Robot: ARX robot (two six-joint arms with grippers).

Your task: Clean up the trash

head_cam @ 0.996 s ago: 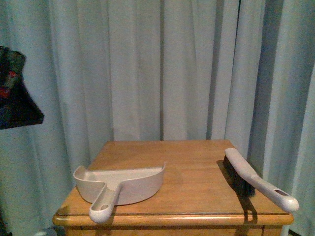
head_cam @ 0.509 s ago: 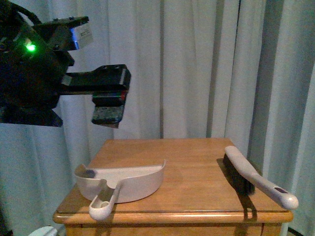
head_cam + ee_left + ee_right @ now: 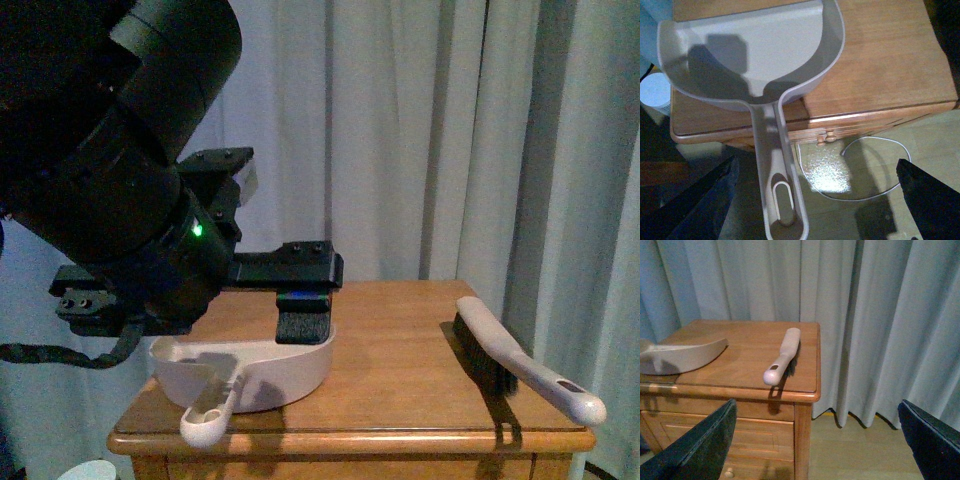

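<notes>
On the table (image 3: 400, 330), in the dustpan (image 3: 270, 372), on the floor: no view shows me the trash, so I can't place it against my fingers. The pan's inside shows only shadow.

My left gripper (image 3: 303, 322) hangs over the pan's handle, fingers (image 3: 705, 200) spread wide, nothing held. From the left wrist, pan and handle lie between my two fingers. The handle sticks out past the table's front edge.

The brush (image 3: 500, 355) lies on the table's right side, well apart from the pan, with its handle end poking over the front right corner. Bare wood between pan and brush is the open room. The curtain (image 3: 420, 140) hangs close behind.

My right gripper (image 3: 815, 410) is held short of the table, off its right front corner, fingers wide apart, empty.

My left arm blocks the left half of the front view. On the floor are a pale round thing (image 3: 655, 92) by the table's left side and a white cable loop (image 3: 880, 145) before the drawers.
</notes>
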